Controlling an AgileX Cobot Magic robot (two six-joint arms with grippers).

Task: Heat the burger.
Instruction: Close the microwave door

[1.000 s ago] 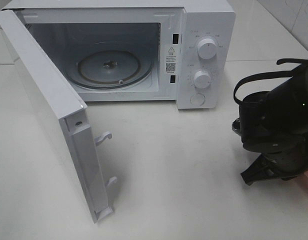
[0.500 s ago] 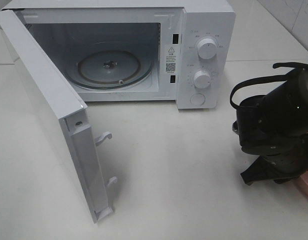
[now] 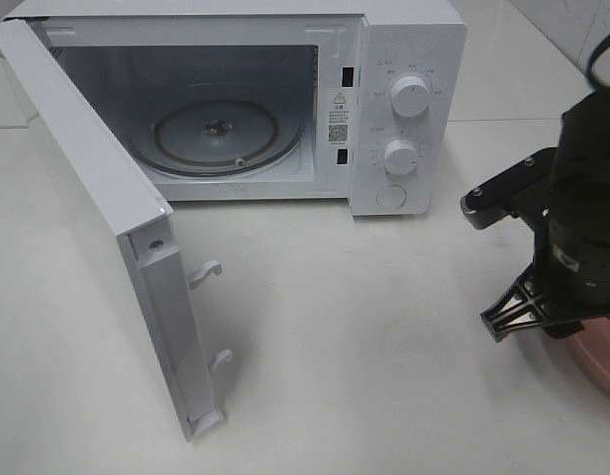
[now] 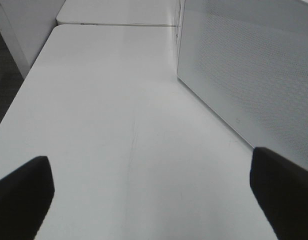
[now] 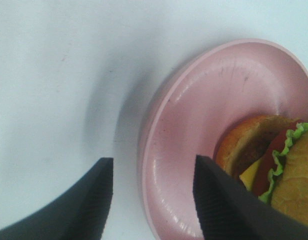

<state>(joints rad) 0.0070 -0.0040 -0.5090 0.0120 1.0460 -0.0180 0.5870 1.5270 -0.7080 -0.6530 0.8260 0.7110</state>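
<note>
Pink plate (image 5: 204, 120) carries the burger (image 5: 274, 165), sitting at approx 4 o'clock on the table (image 3: 364, 327), far R of the open microwave (image 3: 236, 99). R gripper (image 5: 151, 200) hangs over the plate's rim w/ jaws partway apart, holding nothing; one finger outside the rim, the other over the plate. Burger lies just beyond that inner finger, no clear long axis (round). R arm is much nearer; L gripper (image 4: 154, 200) is wide, empty, beside the door (image 4: 249, 65). Vs a sec ago: R jaws have spread and the wrist has turned downward.
</note>
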